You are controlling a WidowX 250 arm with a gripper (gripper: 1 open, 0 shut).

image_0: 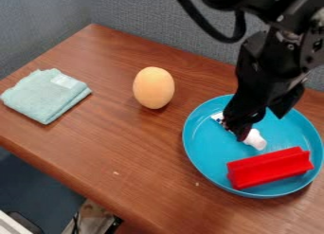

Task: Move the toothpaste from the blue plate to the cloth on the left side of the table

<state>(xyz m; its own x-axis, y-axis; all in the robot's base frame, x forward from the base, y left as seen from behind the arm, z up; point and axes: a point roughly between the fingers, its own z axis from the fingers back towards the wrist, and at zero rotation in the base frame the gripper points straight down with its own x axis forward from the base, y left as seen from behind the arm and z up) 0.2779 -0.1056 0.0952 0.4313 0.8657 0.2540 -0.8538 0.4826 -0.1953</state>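
Reaching down into the blue plate, the black gripper points steeply down w/ its tips right at the toothpaste. Claw is spread wide, not pinching anything. The tips are low inside the plate, near its back-left part. Can't tell if they touch the tube, bc the arm hides most of it.

Only the two ends of the toothpaste show, the white cap poking out just right of and below the tips, the other end up-left of them. It lies on the plate floor, about mid-plate. It isn't lifted.

A red block also lies in the plate, on the front-right side, tilted a bit, w/ its right end higher in the picture. It's near the toothpaste but apart from it.

The plate sits at the right end of the table, close to the back edge.

An orange egg-shaped thing stands on the wood left of the plate, near it but not touching.

The cloth lies flat at the far left of the table, well apart from plate and egg thing. It's folded, light teal, nothing on it.

Behind the table is a gray wall. The arm's black body and cables fill the top right.
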